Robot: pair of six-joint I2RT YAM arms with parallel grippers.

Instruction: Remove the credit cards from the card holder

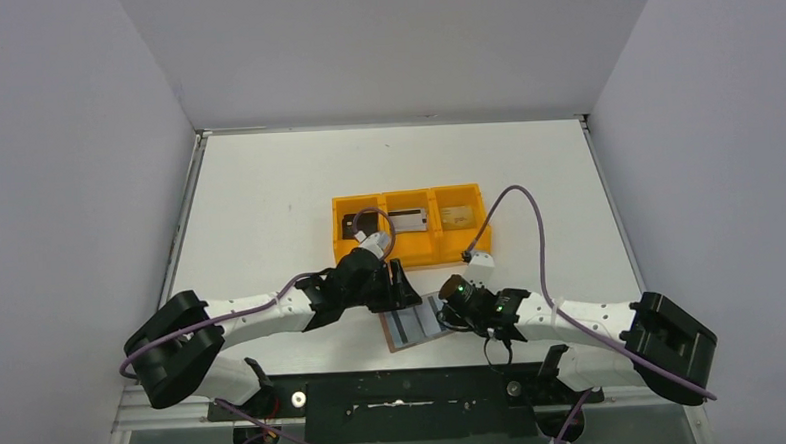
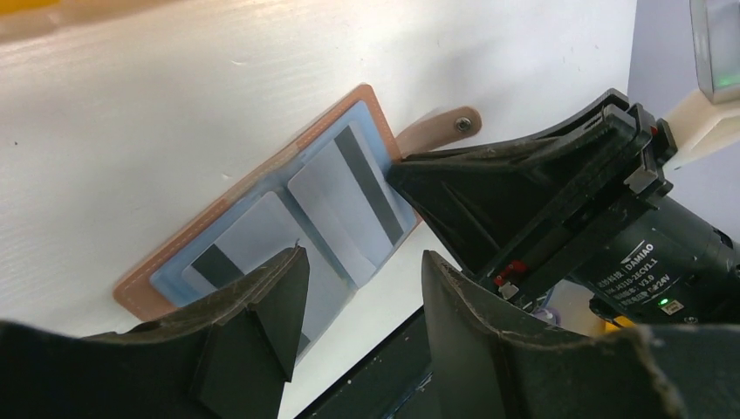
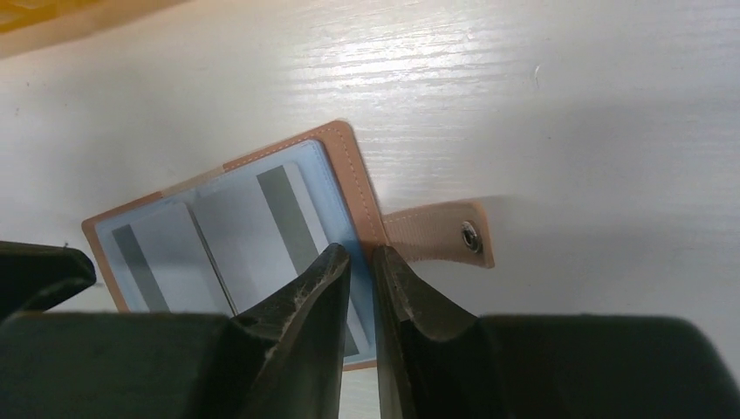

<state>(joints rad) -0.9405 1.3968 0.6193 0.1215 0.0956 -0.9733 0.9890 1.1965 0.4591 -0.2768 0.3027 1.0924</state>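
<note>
The brown card holder (image 1: 416, 324) lies open on the table, grey-blue inside up. Two silvery credit cards with dark stripes (image 2: 345, 205) (image 2: 231, 249) sit in its pockets. My left gripper (image 1: 400, 288) hangs open just above its left panel, its fingertips (image 2: 288, 271) apart with nothing between them. My right gripper (image 3: 359, 255) has its jaws nearly together, only a thin slit between them. Its tips stand over the holder's (image 3: 218, 218) right edge, beside the snap tab (image 3: 445, 231). A black card (image 1: 353, 227), a silvery one (image 1: 409, 219) and a gold one (image 1: 457, 216) lie in the orange tray.
The orange three-compartment tray (image 1: 408, 194) stands just beyond both grippers, mid-table. The table's near edge and the dark base rail (image 1: 406, 392) run right in front of the holder. Both arms meet closely over it, the right gripper's body (image 2: 524, 192) filling the left wrist view's right side.
</note>
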